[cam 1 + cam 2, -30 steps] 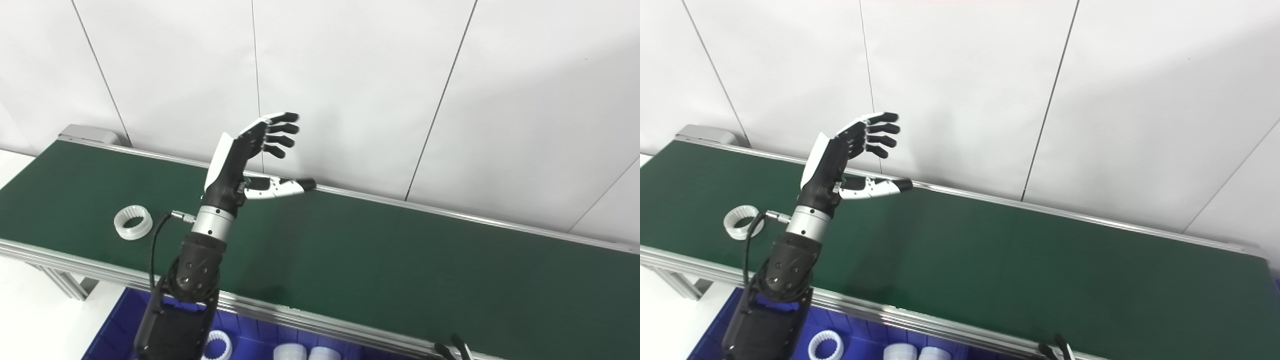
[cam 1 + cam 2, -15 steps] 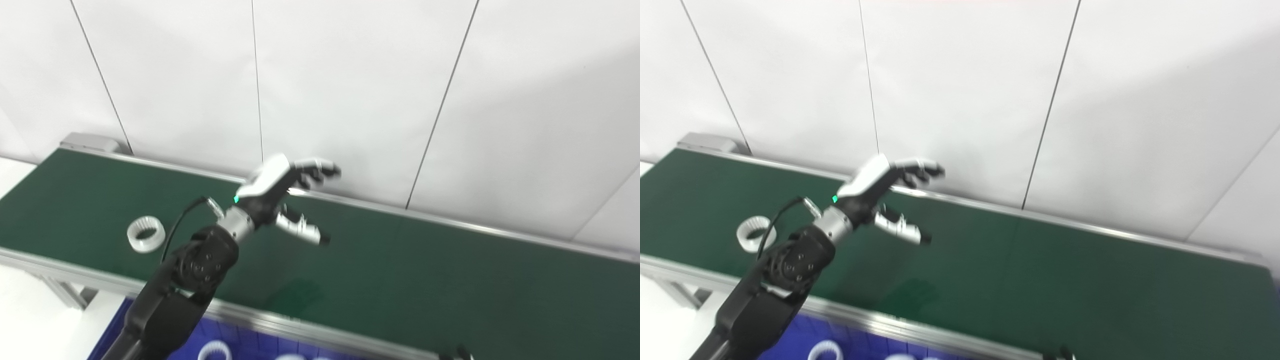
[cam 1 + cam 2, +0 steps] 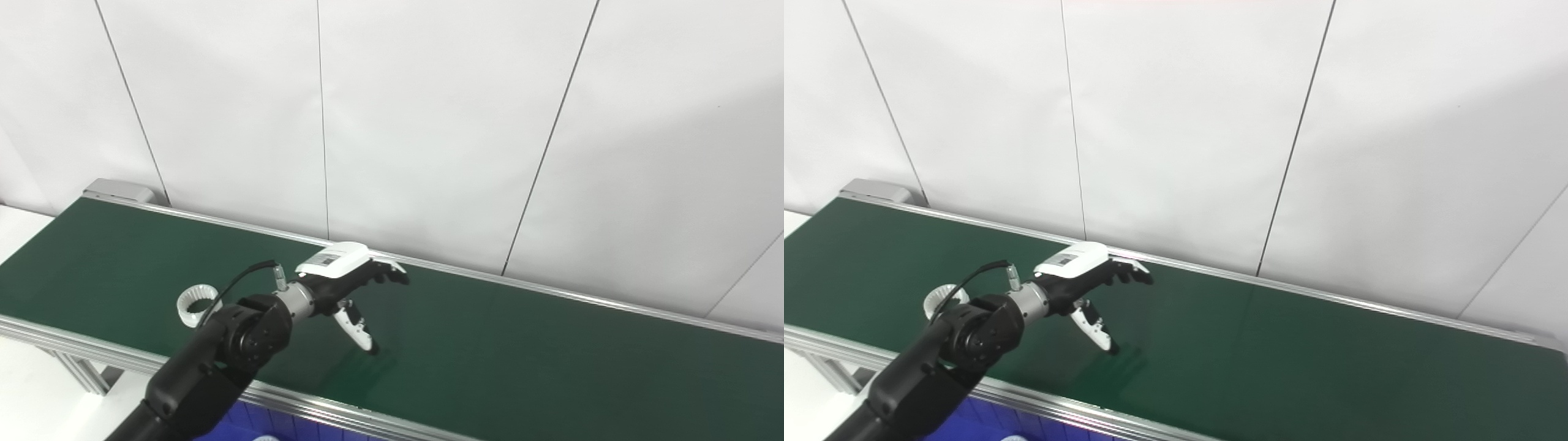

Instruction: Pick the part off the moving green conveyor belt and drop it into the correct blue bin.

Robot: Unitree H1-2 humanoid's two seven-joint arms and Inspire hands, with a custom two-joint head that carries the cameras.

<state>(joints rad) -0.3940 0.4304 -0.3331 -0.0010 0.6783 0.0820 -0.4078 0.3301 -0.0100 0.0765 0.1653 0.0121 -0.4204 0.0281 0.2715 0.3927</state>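
**Left hand hanging spread over the belt, ring part lying behind its wrist**

The left hand (image 3: 343,283) is reaching in from the lower left of the frame and hovering over the middle-left stretch of the green conveyor belt (image 3: 520,343). It is spread wide and gripping nothing: the fingers (image 3: 387,274) are pointing toward the right of the picture, slightly curled, while the thumb (image 3: 358,327) is angling down toward the belt surface, its dark tip coming very close to the green; whether it is actually touching cannot be told. A white cover with a small label is facing up on the back of the hand.

The white toothed ring part (image 3: 197,302) is lying flat on the belt at the left of the frame, just beside the forearm and partly hidden behind the black cable looping off the wrist. It is sitting apart from the fingers and thumb.

A sliver of the blue bin (image 3: 242,429) is showing at the bottom edge, below the belt's aluminium rail (image 3: 343,411). The right hand is not appearing in either view
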